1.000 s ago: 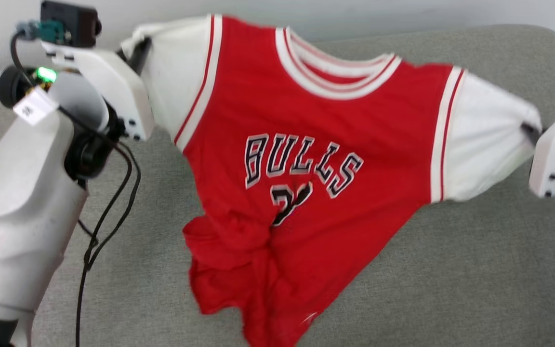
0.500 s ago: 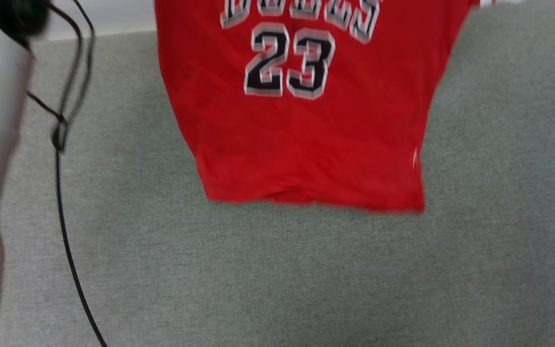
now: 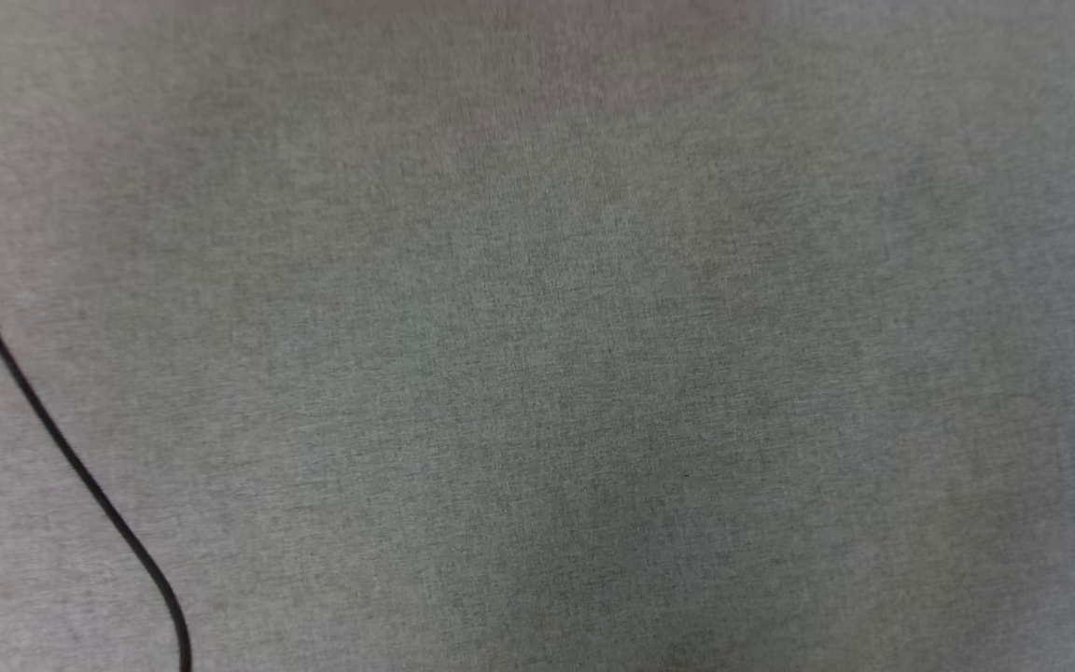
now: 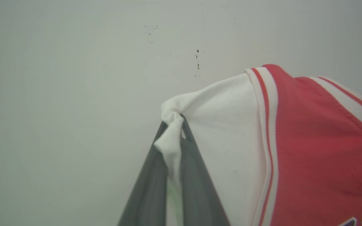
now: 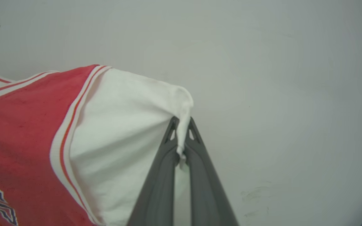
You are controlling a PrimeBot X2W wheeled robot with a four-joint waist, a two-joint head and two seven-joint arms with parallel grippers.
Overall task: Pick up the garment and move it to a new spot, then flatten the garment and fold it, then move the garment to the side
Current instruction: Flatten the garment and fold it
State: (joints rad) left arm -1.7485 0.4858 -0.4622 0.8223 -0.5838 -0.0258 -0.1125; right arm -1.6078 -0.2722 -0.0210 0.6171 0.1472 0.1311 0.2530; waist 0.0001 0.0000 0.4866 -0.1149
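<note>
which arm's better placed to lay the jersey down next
Neither alone: the left gripper and right gripper each pinch a white sleeve tip of the garment, so probably both lower together.

A broad stretch of grey woven upholstery (image 3: 593, 373) lies open for passage, its one obstacle a black cable (image 3: 62, 448) curving across the lower left corner of the head view. The red and white jersey (image 4: 319, 141), pinched at its sleeves, spans the gap between the left gripper (image 4: 174, 124) and the right gripper (image 5: 181, 125) and bars the way there. A pale wall (image 4: 74, 94) stands beyond both, with open air on each outer side.
</note>
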